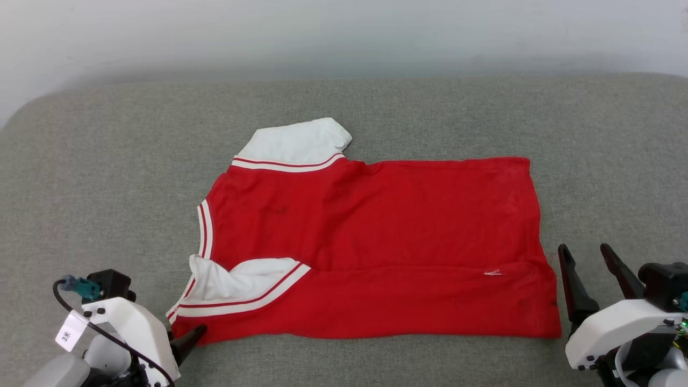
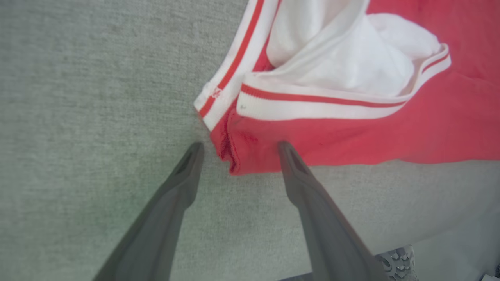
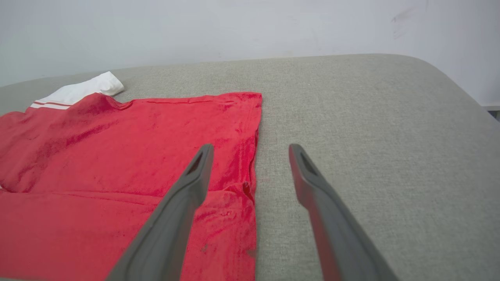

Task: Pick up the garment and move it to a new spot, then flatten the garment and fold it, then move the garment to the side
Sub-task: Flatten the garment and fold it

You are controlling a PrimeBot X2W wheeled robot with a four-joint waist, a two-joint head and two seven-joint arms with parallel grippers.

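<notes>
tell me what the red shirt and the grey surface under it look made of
The garment: thin matte knit, probably cotton jersey; it lies limp and creased. The grey surface: coarse woven upholstery cloth, maybe padded; visible weave, rounded corners.

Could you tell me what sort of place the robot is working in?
Likely an indoor test room: a grey fabric-covered pad with rounded corners, a bare white wall behind it, and one red jersey laid out.
</notes>
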